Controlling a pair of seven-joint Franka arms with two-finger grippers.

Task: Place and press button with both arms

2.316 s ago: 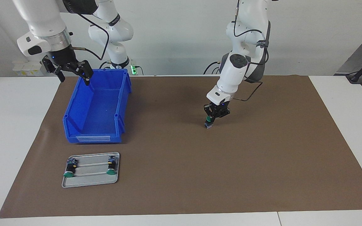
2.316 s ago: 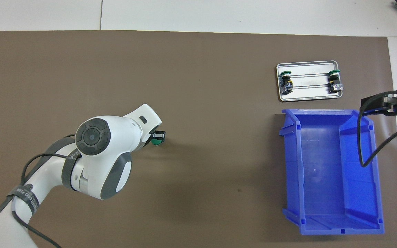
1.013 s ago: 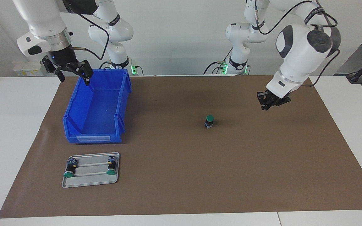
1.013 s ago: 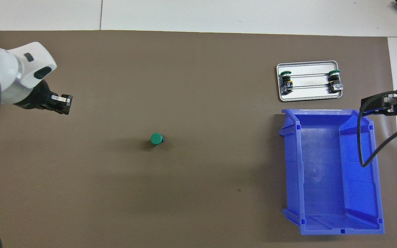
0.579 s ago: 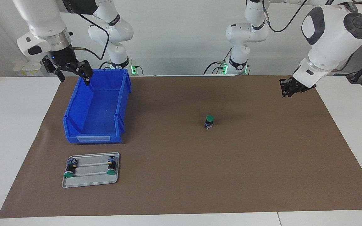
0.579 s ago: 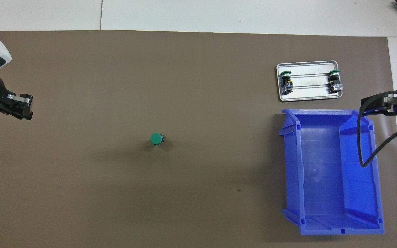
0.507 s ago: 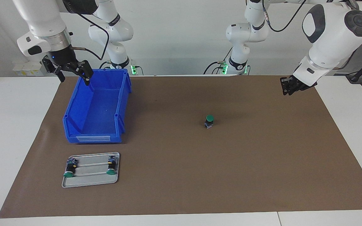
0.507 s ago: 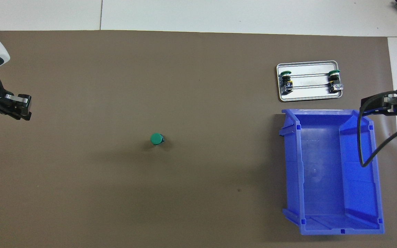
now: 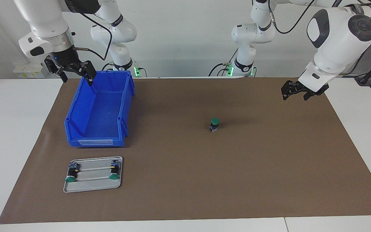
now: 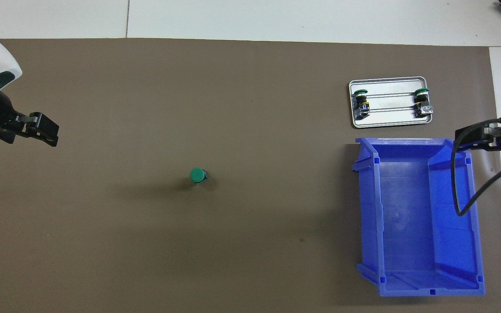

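The button (image 9: 214, 124) stands upright on the brown mat, green cap up, alone near the mat's middle (image 10: 197, 175). My left gripper (image 9: 295, 94) hangs open and empty over the mat's corner at the left arm's end, well away from the button; the overhead view shows it (image 10: 37, 130) at the picture's edge. My right gripper (image 9: 76, 79) is open and empty above the end of the blue bin (image 9: 126, 106) farthest from the robots, and only partly shows from above (image 10: 492, 134).
The empty blue bin (image 10: 370, 208) sits toward the right arm's end of the table. Farther from the robots than the bin lies a metal tray (image 9: 92, 187) (image 10: 389, 120) holding two more green-capped buttons (image 9: 71, 175) (image 9: 114, 172).
My left gripper let go of the button, withdrew toward the left arm's end of the table, and its fingers have just spread open. The right gripper has barely moved.
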